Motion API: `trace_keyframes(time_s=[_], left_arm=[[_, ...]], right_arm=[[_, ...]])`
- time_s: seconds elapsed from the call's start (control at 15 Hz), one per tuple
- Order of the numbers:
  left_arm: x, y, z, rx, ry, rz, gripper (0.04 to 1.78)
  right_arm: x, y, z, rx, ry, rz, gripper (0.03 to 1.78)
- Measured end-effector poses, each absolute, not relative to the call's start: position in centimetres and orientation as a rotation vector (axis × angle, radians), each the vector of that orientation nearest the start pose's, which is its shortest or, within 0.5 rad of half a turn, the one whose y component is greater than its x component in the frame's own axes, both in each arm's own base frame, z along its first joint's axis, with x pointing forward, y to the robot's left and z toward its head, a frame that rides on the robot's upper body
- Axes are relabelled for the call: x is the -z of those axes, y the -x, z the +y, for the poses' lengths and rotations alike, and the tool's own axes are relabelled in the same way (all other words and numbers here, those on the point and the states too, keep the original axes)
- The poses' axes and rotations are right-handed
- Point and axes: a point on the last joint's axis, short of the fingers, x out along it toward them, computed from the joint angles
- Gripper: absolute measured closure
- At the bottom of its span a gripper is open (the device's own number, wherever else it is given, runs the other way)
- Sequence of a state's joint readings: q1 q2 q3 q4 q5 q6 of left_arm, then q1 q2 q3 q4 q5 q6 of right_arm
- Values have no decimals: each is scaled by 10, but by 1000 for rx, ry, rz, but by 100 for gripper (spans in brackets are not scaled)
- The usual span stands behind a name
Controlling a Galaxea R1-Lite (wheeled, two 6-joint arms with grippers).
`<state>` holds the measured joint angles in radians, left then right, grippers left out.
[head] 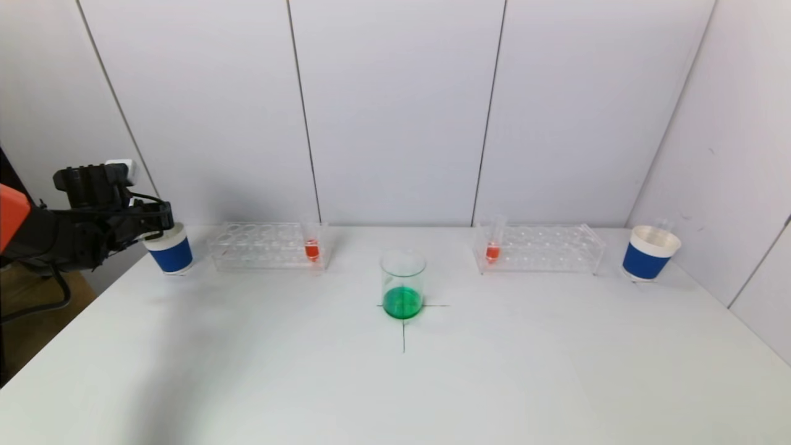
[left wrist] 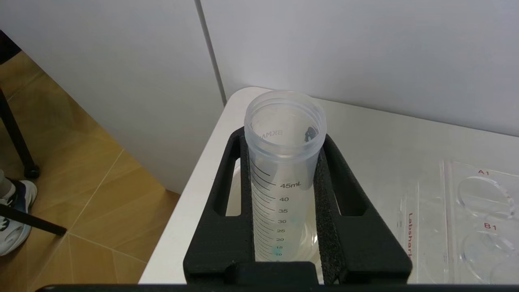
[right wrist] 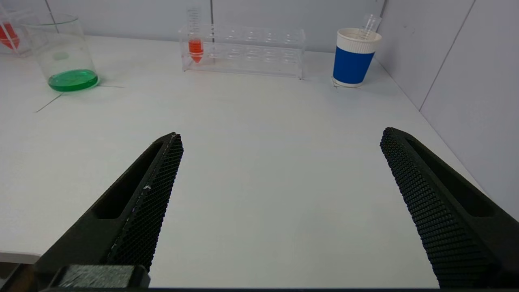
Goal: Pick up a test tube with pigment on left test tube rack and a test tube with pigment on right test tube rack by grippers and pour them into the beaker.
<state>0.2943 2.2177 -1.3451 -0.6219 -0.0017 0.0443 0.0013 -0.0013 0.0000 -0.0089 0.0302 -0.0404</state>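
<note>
My left gripper [left wrist: 284, 162]: clamped tight on an empty clear graduated plastic tube [left wrist: 284, 134], upright, directly over the blue paper cup with a white rim [head: 170, 250] at the table's far left corner.

My right gripper [right wrist: 279, 194]: fingers spread wide, nothing between them, above bare white table [right wrist: 259, 162] at the near right.

Left clear plastic rack [head: 266, 246]: one tube of orange pigment [head: 312, 247] at its inner end.

Right clear plastic rack [head: 541, 247]: one tube of orange pigment [head: 492, 250] at its inner end.

Glass beaker [head: 402, 284]: green liquid inside, standing between the racks on a drawn cross.

Second blue paper cup [head: 649, 253]: far right, a clear tube leaning inside.
</note>
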Motion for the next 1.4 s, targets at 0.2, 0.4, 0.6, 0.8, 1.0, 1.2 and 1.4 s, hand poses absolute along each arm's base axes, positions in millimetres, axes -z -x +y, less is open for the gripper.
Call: trace_keyframes(time_s=[0.2,0.4,0.6,0.8,1.0,1.2,1.4], left_arm=[[-127,-430,130,-283,-6,260,138],[-127,-430,130,-282,-7,253,138],[-127,-430,130,-281,-12,234,130],[-126,-430,129,-281,-12,236,99],[-125,-430,129,-281,-12,237,49],[-125,-430,129,-280,-12,238,16],[-126,-429,129,-280,-12,236,5]], right_arm=[[-76,23,1,-31,41,-11,4],[-76,23,1,-31,41,-10,4],[-76,23,1,-31,41,-11,4],[-76,23,1,-31,41,-11,4],[-76,23,1,-31,41,-11,4],[-76,23,1,-31,41,-11,4],[-76,23,1,-31,41,-11,4]])
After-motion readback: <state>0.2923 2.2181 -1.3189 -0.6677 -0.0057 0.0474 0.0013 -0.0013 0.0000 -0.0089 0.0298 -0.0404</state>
